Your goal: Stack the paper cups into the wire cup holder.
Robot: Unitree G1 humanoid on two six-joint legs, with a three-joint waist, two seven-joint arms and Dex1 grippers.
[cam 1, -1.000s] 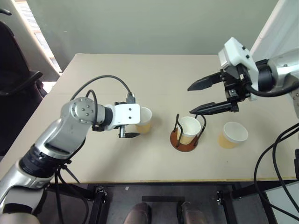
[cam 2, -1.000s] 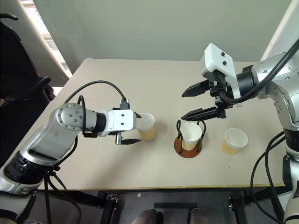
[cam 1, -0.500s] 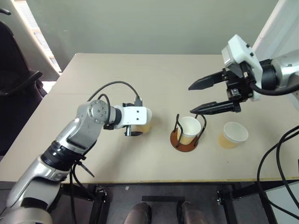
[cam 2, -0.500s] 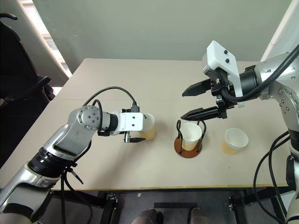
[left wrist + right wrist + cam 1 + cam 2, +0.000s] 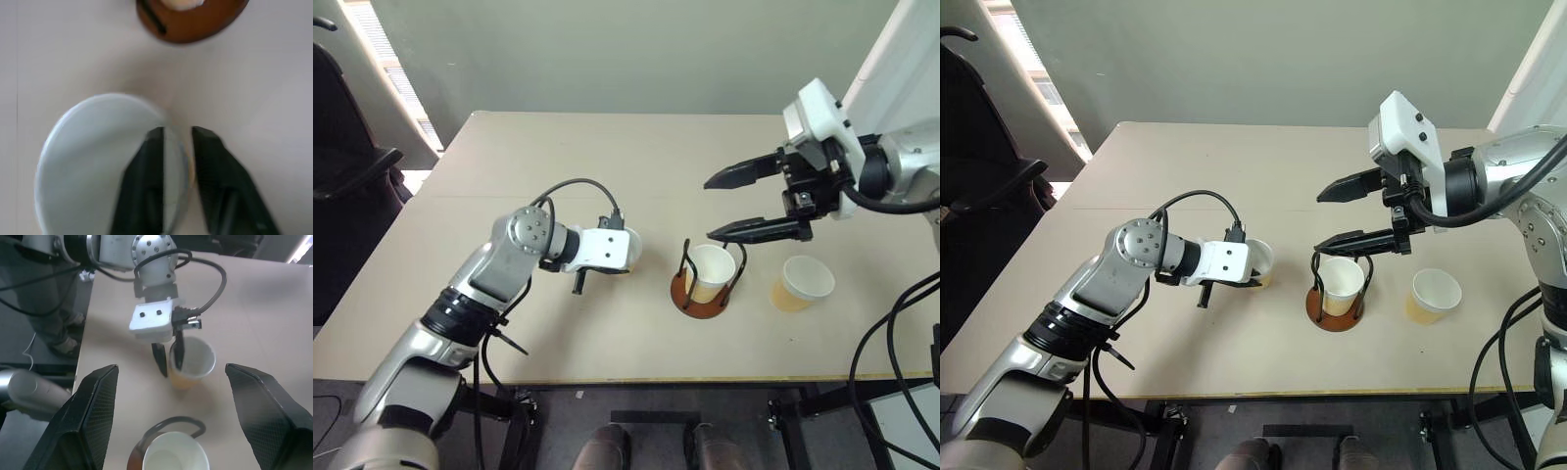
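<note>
Beige table [image 5: 636, 157]: paper cup's [image 5: 191, 363] rim between left pincer's [image 5: 168, 358] fingers.

beige table [image 5: 558, 147] against a plain grey-green wall [image 5: 607, 49]. black chair [image 5: 342, 166] at left. bright window [image 5: 386, 59] behind it.

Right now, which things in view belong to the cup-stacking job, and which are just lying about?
Job:
- tan paper cup, wall between the closing left gripper's fingers
- tan paper cup standing inside the black-wire cup holder with the reddish-brown round base
- tan paper cup loose on the beige table
- right gripper, open above the holder

Lying about:
- dark chair beside the table
</note>
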